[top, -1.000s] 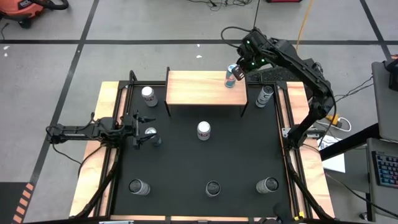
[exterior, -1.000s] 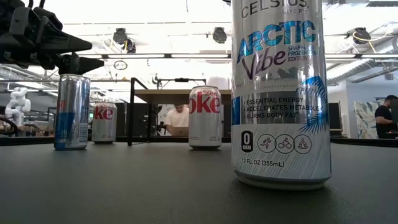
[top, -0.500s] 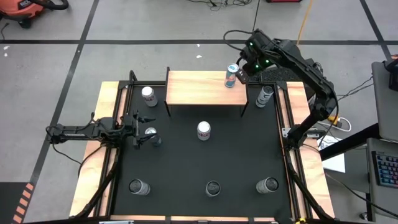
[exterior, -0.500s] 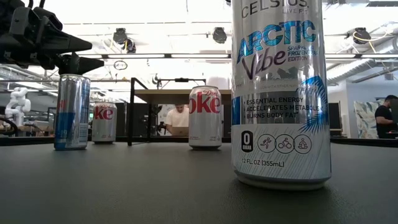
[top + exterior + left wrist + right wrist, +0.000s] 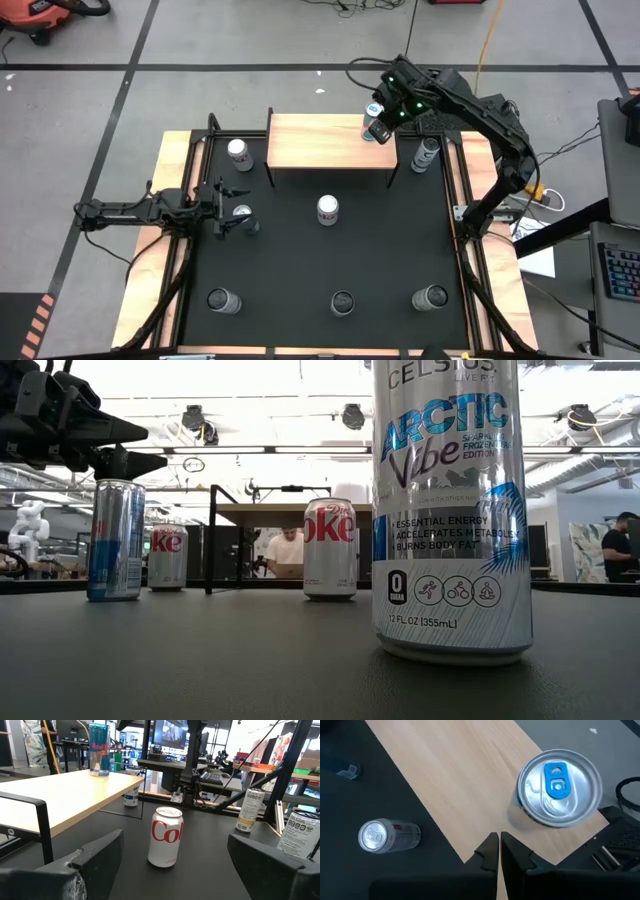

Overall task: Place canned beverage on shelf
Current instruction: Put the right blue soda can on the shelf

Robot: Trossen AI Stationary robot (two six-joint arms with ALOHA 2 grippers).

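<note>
A blue-and-silver canned beverage (image 5: pixel 373 112) stands upright on its base at the right end of the shelf (image 5: pixel 320 145), a low light-wood table with black legs. The right wrist view looks down on the can's top (image 5: pixel 558 787) with its blue tab. My right gripper (image 5: pixel 496 842) hangs shut above the shelf's edge beside the can, slanting down, touching nothing. In the left wrist view the same can (image 5: pixel 99 750) stands far off on the shelf (image 5: pixel 65 790). My left gripper (image 5: pixel 232 210) waits open and level at the table's left.
Other cans stand on the black mat: one left of the shelf (image 5: pixel 238 150), one right of it (image 5: pixel 427 152), a Coke can (image 5: pixel 328 209) mid-table, one under my left gripper (image 5: pixel 241 212), three along the near edge (image 5: pixel 342 302). A tall can (image 5: pixel 450 510) fills the low view.
My right gripper, staying shut, has swung a little toward the table's left over the shelf's right end and tipped somewhat. The can on the shelf has stayed upright where it was.
</note>
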